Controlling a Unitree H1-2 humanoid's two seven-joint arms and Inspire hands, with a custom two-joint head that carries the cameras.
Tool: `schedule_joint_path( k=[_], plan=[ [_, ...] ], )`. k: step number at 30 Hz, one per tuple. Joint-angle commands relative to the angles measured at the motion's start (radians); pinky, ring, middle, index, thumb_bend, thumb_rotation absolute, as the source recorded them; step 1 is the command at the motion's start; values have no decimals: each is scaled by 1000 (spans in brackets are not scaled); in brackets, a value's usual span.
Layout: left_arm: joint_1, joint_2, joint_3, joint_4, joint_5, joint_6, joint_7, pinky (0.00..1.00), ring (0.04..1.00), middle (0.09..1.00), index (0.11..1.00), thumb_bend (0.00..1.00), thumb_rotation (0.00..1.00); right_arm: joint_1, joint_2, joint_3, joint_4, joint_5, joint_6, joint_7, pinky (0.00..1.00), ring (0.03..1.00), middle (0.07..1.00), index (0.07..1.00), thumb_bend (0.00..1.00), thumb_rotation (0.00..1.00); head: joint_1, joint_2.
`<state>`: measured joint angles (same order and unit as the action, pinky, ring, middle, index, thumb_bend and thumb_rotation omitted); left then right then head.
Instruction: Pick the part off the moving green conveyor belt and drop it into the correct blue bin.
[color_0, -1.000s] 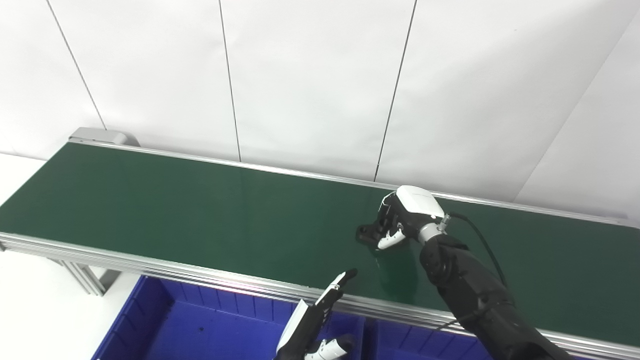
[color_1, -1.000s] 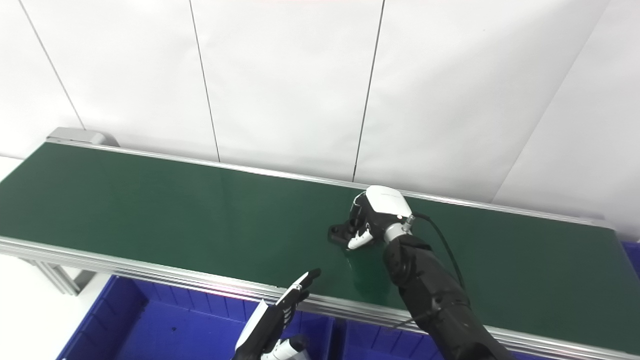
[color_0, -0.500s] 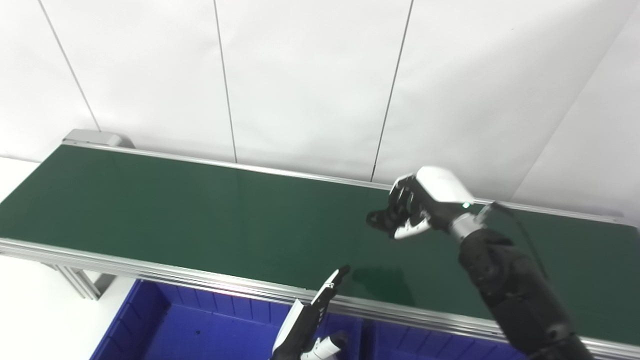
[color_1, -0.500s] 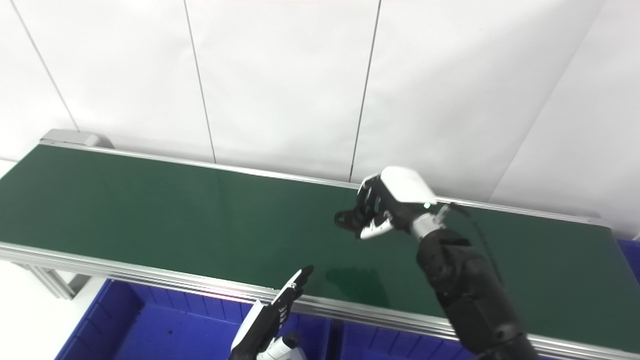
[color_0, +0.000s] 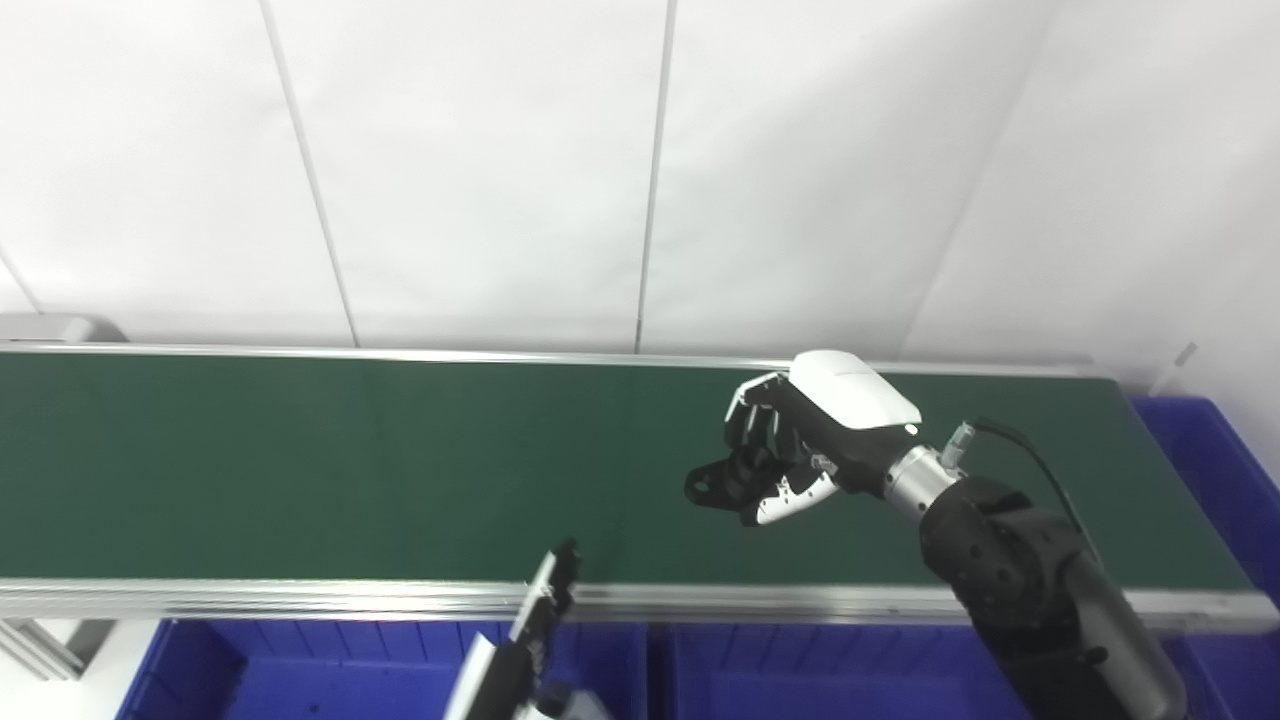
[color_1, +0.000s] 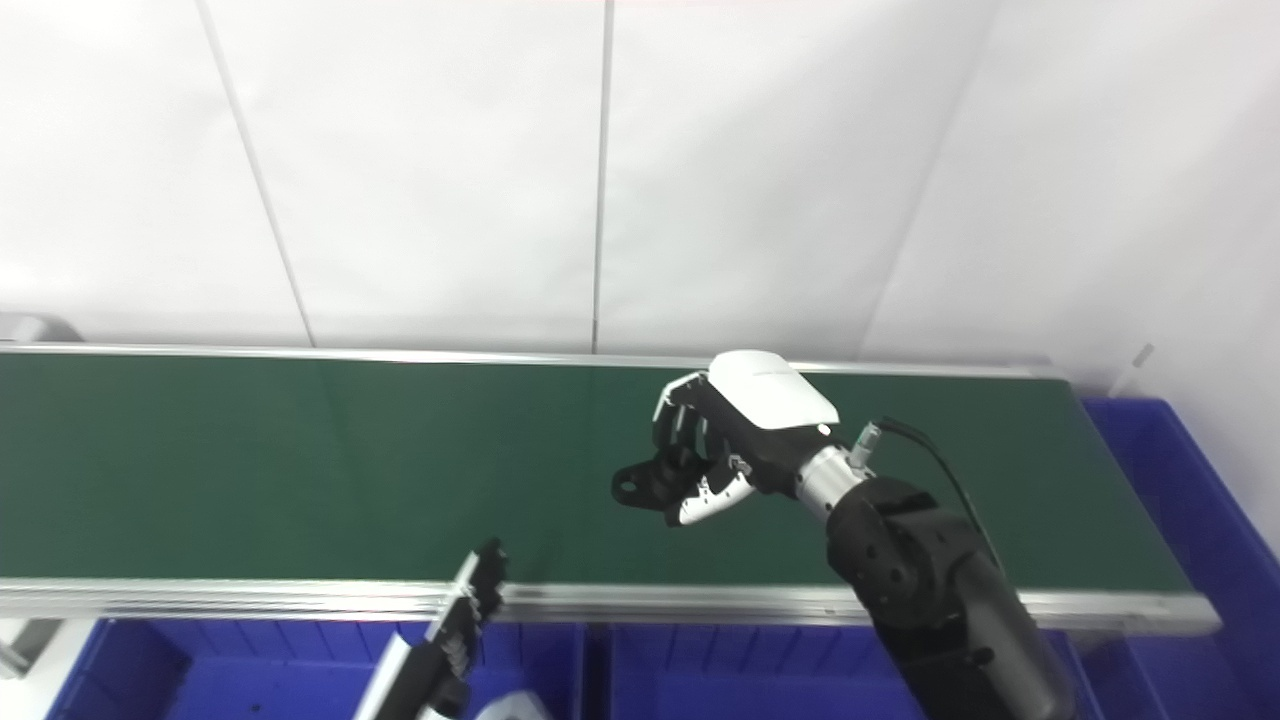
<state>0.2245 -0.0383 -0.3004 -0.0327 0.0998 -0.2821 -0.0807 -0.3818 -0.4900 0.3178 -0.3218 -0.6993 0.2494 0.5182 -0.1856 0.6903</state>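
Note:
A small black part with a round eyelet at its left end is held above the green conveyor belt. My right hand is shut on it, white back upward, fingers curled round the part. My left hand rises from the bottom edge in front of the belt's near rail, fingers straight and apart, holding nothing. Blue bins lie below the belt's near edge, and another blue bin stands at the belt's right end.
Aluminium rails run along both long sides of the belt. A white panelled wall stands right behind it. A divider separates the bins under the near rail.
The camera has swung to the right, bringing the belt's right end and its bin into view. My right hand has lifted the black part off the belt and holds it in the air.

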Motion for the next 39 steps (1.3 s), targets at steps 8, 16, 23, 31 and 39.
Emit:
schedule_joint_path(
  k=[8,16,23,31,39],
  plan=[
    [-63,40,81,-160,-122,148,-46,974,993,976,974,898,909,62,-51,-60,-192,-8,111,151,275,369,462,536,513,0,-157,200],
    [-91,50,112,-221,-147,226,-63,970,994,961,961,945,908,140,-57,-82,-251,-15,164,205,267,368,464,535,513,0,-216,277],
    [-89,51,107,-221,-146,226,-67,973,997,958,955,913,920,232,-55,-71,-222,-50,131,179,251,368,456,530,514,0,-173,263],
    [-76,33,91,-237,-112,243,-50,946,980,953,951,942,919,271,-60,-71,-94,-70,66,90,225,366,446,526,514,0,-140,246],
    [-68,25,92,-246,-114,244,-54,951,983,958,954,951,913,262,-71,51,119,-177,-90,-28,255,368,451,538,511,0,-137,234]
  ],
)
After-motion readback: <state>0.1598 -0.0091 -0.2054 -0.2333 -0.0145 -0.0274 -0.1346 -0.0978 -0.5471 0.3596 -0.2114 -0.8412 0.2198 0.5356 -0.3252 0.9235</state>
